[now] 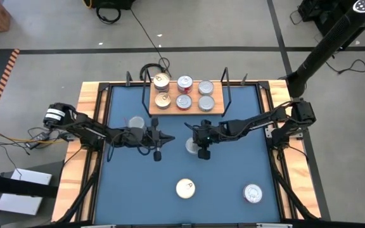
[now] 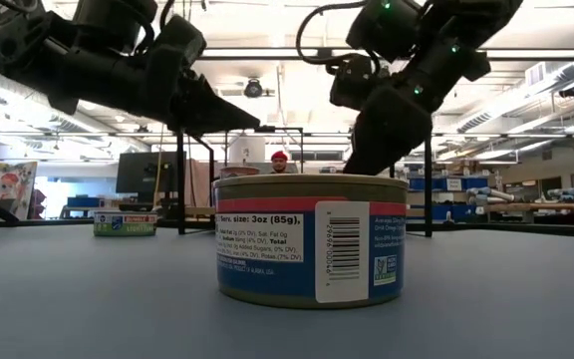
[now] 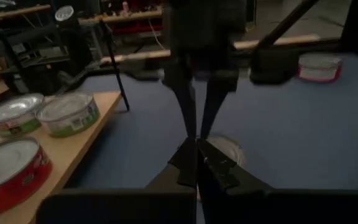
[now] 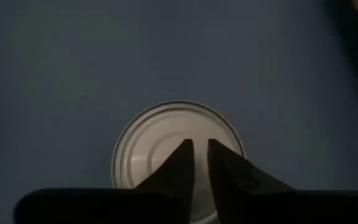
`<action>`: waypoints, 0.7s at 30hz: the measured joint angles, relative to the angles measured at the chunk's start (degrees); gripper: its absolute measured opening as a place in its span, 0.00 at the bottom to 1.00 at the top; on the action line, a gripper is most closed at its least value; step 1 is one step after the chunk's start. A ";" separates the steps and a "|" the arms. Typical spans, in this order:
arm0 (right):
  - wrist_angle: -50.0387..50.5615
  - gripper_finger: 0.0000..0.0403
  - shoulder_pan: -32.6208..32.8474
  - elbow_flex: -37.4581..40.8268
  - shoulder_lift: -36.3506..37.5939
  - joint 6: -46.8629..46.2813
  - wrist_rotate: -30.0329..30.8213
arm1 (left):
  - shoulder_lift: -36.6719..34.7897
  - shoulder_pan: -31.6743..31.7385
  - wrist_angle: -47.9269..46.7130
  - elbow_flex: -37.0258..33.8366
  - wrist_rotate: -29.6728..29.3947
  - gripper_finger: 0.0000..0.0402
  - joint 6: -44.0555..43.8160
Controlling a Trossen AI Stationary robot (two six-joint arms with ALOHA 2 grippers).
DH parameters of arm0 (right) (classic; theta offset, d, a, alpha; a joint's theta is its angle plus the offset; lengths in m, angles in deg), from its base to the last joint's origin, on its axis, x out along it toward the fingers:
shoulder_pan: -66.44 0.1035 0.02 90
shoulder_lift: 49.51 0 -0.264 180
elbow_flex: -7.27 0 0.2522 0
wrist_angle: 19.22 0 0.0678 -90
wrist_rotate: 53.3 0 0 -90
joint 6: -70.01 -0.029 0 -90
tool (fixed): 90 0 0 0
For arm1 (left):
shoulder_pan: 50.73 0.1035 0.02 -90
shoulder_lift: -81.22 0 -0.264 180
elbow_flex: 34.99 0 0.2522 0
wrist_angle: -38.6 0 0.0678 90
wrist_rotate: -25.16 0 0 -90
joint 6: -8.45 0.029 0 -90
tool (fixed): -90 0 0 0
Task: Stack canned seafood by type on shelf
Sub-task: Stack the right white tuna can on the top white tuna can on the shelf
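The shelf (image 1: 215, 109), a light-wood board with black wire ends, stands at the far middle and carries several cans of seafood in two rows (image 1: 184, 92). A silver-topped can (image 4: 166, 140) stands on the blue table just under my right gripper (image 4: 200, 145), whose fingers point down at its lid with a narrow gap between them. My left gripper (image 1: 168, 136) is shut and hangs level over the table, its tips close to the right gripper. Another can (image 1: 135, 123) stands under the left arm. My right gripper's fingertips (image 4: 185, 155) stand over the middle of the silver can's lid, slanting down from the table's right. Whether they touch the lid, I cannot tell. The can stands flat on the table.
Two more cans stand near the front edge: a gold-topped one (image 1: 185, 188) with a blue and red label (image 2: 312, 239) and a silver one (image 1: 253, 193). The shelf's wire frames (image 1: 228, 95) rise at both ends. Wooden rails (image 1: 87, 101) border the table.
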 joint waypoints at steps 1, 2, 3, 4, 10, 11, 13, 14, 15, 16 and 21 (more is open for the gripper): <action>0.60 0.15 0.22 -0.21 0.19 0.15 -0.06 | 0.53 0.01 -0.01 0.00 0.24 0.01 0.04; 0.91 0.17 0.61 -0.22 0.19 0.59 -0.19 | 1.06 0.01 0.24 0.00 0.82 0.01 0.06; 0.98 0.20 1.13 -0.22 0.18 1.13 -0.24 | 1.86 0.01 1.08 0.00 1.09 0.01 0.25; 1.24 0.22 1.80 -0.22 0.17 1.85 -0.56 | 2.72 0.01 2.20 0.04 1.60 0.01 0.80; 2.15 0.33 5.62 -0.25 -0.24 4.54 -2.43 | 7.94 0.01 8.90 0.04 2.05 0.01 3.57; 1.89 0.33 6.17 -0.30 -0.24 5.10 -2.41 | 8.76 0.01 10.09 0.06 2.05 0.01 3.74; 2.36 0.34 7.05 -0.31 -0.26 5.77 -1.76 | 10.04 0.01 11.44 0.20 2.05 0.00 3.85; 2.51 0.33 7.32 -0.31 -0.71 6.16 -1.07 | 10.50 0.01 11.90 0.20 2.05 0.00 3.83; 2.74 0.33 7.53 -0.31 -1.00 6.67 -0.10 | 11.03 0.01 12.57 0.20 2.05 0.00 3.81; 3.73 0.33 7.72 -0.30 -1.14 7.18 1.00 | 11.54 0.01 13.21 0.20 2.05 0.00 3.78; 5.16 0.32 8.31 -0.29 -2.08 10.71 5.20 | 13.06 0.01 14.20 0.20 2.05 0.01 3.66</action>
